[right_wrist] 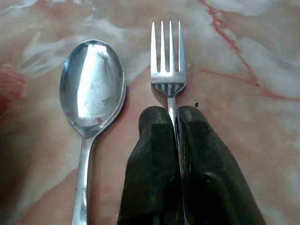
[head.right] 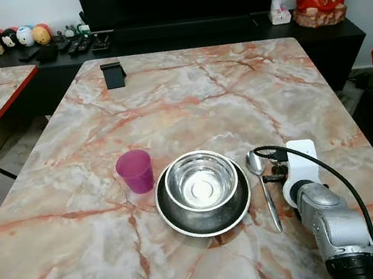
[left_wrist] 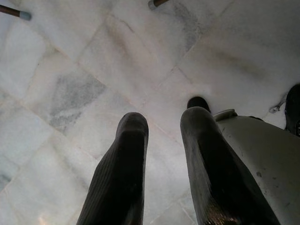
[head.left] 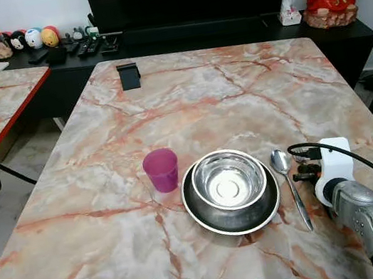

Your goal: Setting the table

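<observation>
Marble-patterned bench top with red edge [head.left: 186, 96], pink and grey veining, carrying the place setting near its front edge. Round dark metal plate [head.left: 234, 212] with shiny stainless steel bowl [head.left: 228, 179] seated inside it. Small translucent purple plastic cup [head.left: 161, 170] upright, just beside the plate on the robot's left. Polished stainless steel spoon [head.left: 291, 186] lying flat on the bench just right of the plate, bowl end pointing away from the robot. Stainless steel four-tined fork [right_wrist: 168, 61] just beside the spoon on its right, parallel to it, tines pointing the same way, handle pinched between the two black fingers of the right gripper [right_wrist: 172, 112], pressed together on the neck below the tines; whether the fork touches the bench cannot be told. Right arm silver with white wrist housing, reaching low over the bench's front right part. Small black rectangular stand [head.left: 129, 76] upright near the far edge of the bench. Left gripper [left_wrist: 161, 122] hanging idle over white marble floor tiles [left_wrist: 84, 70], fingers spread apart, holding nothing.
</observation>
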Controlling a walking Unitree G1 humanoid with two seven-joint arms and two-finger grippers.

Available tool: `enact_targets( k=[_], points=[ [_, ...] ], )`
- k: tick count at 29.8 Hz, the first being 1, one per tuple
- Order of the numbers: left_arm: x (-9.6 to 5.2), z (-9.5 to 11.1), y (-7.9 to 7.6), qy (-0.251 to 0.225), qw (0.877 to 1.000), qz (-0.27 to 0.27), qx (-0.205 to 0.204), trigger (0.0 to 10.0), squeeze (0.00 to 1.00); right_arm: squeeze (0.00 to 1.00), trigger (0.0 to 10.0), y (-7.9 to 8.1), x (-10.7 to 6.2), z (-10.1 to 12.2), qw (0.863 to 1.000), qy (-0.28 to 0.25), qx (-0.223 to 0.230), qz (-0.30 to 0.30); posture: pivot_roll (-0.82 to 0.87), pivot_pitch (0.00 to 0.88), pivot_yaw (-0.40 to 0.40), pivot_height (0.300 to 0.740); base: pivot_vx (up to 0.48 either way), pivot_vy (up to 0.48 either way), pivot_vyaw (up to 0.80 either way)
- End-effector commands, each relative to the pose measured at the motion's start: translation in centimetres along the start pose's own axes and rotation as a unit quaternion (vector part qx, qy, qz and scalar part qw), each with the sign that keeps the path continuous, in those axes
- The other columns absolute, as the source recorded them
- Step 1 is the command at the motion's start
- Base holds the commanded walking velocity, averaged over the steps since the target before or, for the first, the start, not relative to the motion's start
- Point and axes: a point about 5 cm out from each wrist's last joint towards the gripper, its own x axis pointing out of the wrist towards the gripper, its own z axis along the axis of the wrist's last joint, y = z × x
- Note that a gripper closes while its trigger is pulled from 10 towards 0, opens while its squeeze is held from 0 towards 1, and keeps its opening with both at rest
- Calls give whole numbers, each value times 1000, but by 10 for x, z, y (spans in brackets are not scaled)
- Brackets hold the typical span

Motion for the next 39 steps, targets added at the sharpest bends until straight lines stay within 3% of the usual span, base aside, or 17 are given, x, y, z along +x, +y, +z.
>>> enact_targets(
  k=[1, 27, 32, 39],
  points=[
    [0, -1, 2, 5, 1000, 1, 2, 10000, 0, 212, 10000, 0, 1, -2, 1000, 2, 0, -3, -32, 0, -3, 731, 0, 0, 0],
    [0, -2, 2, 5, 1000, 0, 2, 10000, 0, 251, 10000, 0, 1, -3, 1000, 4, -4, -6, -32, 0, -3, 731, 0, 0, 0],
    [0, -2, 2, 5, 1000, 0, 3, 10000, 0, 290, 10000, 0, 1, -3, 1000, 3, -4, -6, -32, 0, -3, 731, 0, 0, 0],
    [-1, -2, 3, 5, 1000, 0, 6, 10000, 0, 490, 10000, -1, 1, -2, 1000, 2, -4, -6, -36, 0, 2, 731, 0, 0, 0]
  ],
)
